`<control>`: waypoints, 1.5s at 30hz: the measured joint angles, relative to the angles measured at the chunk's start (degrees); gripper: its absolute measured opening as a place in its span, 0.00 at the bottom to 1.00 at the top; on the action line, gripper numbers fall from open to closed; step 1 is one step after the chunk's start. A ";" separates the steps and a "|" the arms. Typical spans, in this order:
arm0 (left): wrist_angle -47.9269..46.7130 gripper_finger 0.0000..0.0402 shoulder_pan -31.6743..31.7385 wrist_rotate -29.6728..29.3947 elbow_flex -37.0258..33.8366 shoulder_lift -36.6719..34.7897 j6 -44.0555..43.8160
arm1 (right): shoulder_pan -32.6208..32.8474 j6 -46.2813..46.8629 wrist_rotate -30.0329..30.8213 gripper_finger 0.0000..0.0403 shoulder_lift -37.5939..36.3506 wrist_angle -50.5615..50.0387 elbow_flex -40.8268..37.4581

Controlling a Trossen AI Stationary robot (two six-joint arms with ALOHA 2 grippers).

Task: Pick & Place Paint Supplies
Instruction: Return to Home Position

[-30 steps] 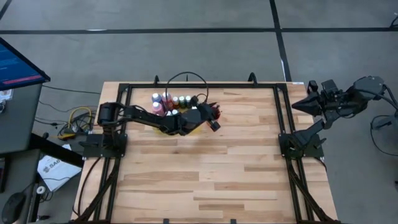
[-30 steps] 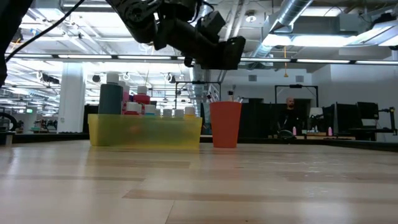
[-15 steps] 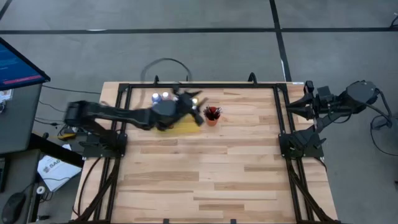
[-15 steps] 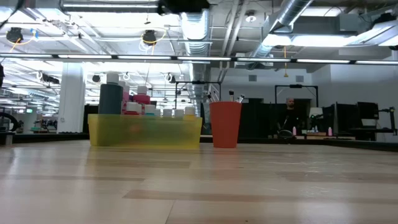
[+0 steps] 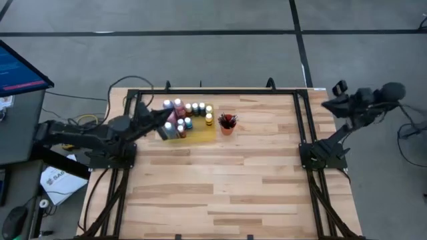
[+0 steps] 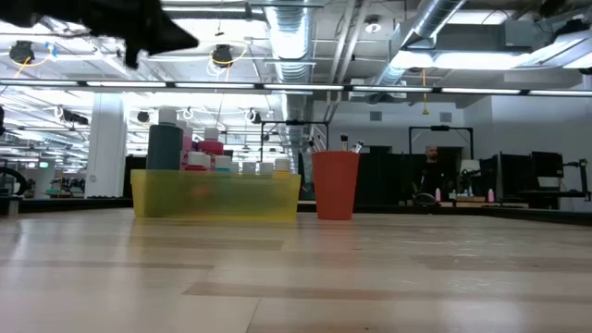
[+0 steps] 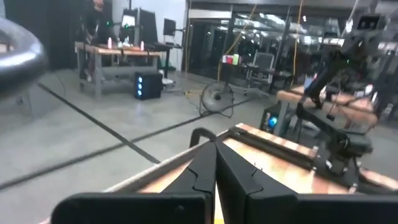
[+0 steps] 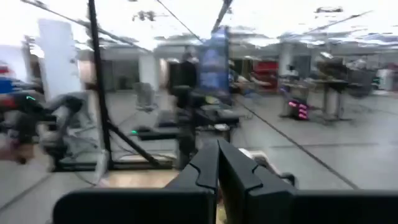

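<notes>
Several small paint bottles (image 5: 185, 115) with pale caps stand in a shallow yellow tray (image 5: 203, 134) near the table's far edge; in the low view the bottles (image 6: 205, 157) rise above the tray wall (image 6: 215, 196). Right of it stands an orange-red cup (image 5: 227, 128) (image 6: 335, 185) with dark brushes (image 5: 228, 121) sticking out, light tips (image 6: 350, 143) up. My left gripper (image 5: 172, 112) (image 7: 215, 149) is shut and empty, in the air at the tray's left end. My right gripper (image 5: 325, 105) (image 8: 217, 149) is shut and empty, beyond the table's right edge.
A black frame (image 5: 217, 93) runs along the table's far edge and down both sides. Bare wood (image 5: 220, 180) fills the near half of the table. A screen (image 5: 20, 70) and cables sit off the left edge. A person (image 6: 431, 166) stands far back in the room.
My left arm has swung back from above the tray and cup toward the table's left edge and risen, so the bottles and tray show uncovered. Its gripper carries nothing. Bottles, tray and cup have stayed put. My right arm has shifted a little beyond the right edge.
</notes>
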 joint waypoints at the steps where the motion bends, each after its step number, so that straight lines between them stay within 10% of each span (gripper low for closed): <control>1: -0.04 0.00 -0.09 0.00 -1.96 -1.77 -1.15 | -0.75 -0.33 -0.58 0.01 0.48 -1.47 0.07; 18: 2.33 0.00 -1.27 1.03 -24.06 -18.43 -11.08 | 6.53 -3.80 2.72 0.00 -0.39 8.56 -13.07; 33: 0.68 0.00 -1.27 1.93 -24.02 -18.20 -11.33 | 4.09 1.09 4.94 0.00 -0.46 35.15 -39.77; 45: 1.00 0.00 -1.27 1.71 -24.02 -18.20 -11.56 | -6.98 16.98 -8.41 0.00 -0.50 47.69 -55.43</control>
